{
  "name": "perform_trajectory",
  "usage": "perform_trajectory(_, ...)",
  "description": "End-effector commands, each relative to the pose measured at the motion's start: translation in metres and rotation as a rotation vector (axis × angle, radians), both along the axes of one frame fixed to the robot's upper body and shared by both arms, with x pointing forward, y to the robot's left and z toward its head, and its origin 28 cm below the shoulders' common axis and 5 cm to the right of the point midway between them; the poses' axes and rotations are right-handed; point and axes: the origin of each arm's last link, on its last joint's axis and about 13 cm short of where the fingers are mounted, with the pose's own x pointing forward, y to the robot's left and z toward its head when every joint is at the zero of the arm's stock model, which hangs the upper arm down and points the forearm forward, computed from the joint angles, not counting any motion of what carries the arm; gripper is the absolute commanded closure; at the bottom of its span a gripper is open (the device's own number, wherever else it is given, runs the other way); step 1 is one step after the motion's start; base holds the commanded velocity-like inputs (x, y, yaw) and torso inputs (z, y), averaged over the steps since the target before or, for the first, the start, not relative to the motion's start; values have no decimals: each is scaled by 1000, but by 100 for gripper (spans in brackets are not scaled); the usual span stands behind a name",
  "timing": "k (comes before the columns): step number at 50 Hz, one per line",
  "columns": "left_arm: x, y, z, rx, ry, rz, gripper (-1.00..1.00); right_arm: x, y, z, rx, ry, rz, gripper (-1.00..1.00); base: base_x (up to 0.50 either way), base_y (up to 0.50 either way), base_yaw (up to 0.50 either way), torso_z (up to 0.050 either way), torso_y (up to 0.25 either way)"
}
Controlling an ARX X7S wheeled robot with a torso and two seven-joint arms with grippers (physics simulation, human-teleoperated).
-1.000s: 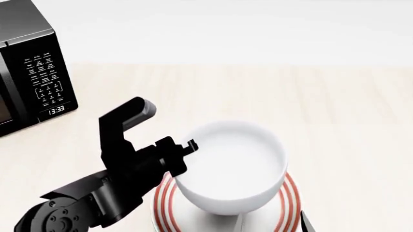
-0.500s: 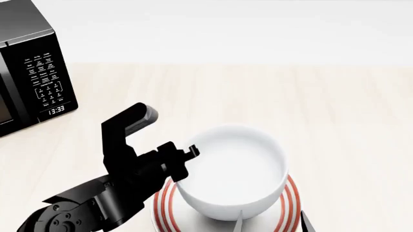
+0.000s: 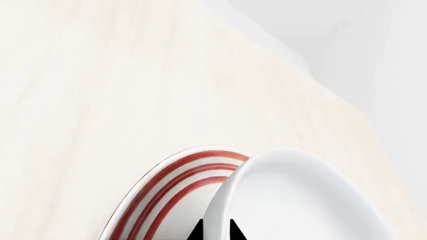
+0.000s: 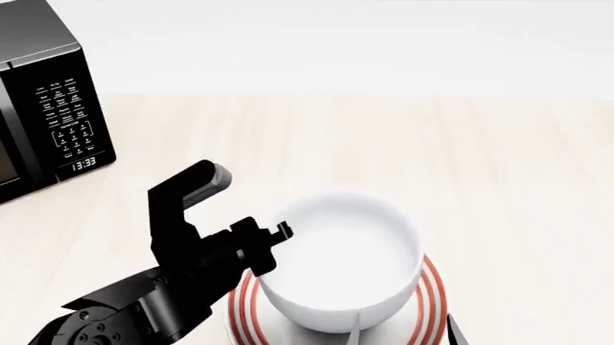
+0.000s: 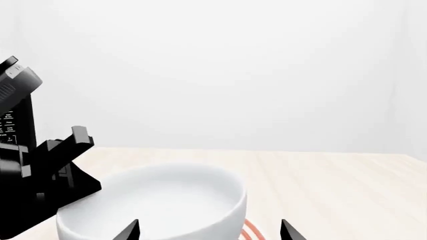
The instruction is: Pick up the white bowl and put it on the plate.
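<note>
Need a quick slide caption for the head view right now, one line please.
Left gripper clamps the white bowl's rim over the red-ringed plate; microwave sits at far left.

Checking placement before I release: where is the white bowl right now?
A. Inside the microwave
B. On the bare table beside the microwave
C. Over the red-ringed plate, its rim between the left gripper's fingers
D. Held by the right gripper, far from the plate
C: the head view shows the white bowl over the plate, and the left wrist view shows the left gripper with its fingertips on either side of the bowl's rim.
</note>
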Motion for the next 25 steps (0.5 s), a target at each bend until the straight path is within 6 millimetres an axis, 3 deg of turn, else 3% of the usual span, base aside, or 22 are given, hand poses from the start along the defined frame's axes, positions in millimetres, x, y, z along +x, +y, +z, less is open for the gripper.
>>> perform_trajectory(1,2,-4,5,-55,-32,-5,100,2,0,1,-3,-15,5,-100,0,0,0,0,0)
perform_trajectory(25,2,-6,-4,-41,-3,-15,100,1,0,0,-6,-15,8,-100,0,0,0,0,0)
